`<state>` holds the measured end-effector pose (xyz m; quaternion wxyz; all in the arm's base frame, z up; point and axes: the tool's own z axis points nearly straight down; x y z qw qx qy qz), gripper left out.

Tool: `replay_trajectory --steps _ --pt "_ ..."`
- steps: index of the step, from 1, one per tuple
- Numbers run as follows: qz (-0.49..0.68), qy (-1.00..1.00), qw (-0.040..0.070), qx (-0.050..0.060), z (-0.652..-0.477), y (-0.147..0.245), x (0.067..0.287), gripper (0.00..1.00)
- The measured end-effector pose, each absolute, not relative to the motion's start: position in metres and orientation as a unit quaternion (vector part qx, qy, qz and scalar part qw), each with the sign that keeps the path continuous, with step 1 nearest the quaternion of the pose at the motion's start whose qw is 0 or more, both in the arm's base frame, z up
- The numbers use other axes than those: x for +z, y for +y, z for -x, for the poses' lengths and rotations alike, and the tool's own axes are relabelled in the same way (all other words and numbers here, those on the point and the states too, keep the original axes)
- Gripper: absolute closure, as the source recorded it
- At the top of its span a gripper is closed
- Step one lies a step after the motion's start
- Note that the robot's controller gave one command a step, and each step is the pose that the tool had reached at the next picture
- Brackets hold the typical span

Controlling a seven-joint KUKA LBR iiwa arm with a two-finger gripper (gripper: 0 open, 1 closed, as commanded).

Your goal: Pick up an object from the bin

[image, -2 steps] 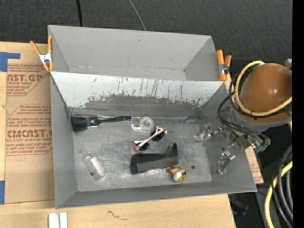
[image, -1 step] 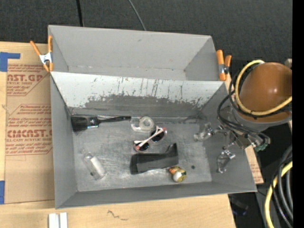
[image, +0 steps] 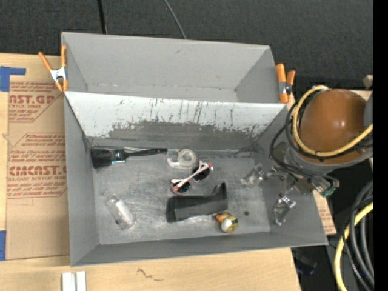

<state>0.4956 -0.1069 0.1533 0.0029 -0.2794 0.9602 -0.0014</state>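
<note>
The gripper [image: 267,193] is hovering by the bin's [image: 79,162] right wall, fingers apparently spread and gripping nothing; bare floor is separating it from the wedge [image: 195,206].

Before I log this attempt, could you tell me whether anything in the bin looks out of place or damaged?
Nothing stands out. The sunglasses, black brush, clear vial and other loose things lie scattered on the bin floor, none visibly broken.

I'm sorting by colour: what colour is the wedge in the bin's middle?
Black; the camera view shows the wedge plainly.
</note>
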Motion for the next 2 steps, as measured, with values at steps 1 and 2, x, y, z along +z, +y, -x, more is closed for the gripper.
replay_trajectory --steps 1,2 --pt "0.335 0.942 0.003 -0.001 -0.486 -0.097 0.088 0.00" --pt "0.308 0.952 0.007 -0.001 -0.492 -0.016 0.073 1.00"
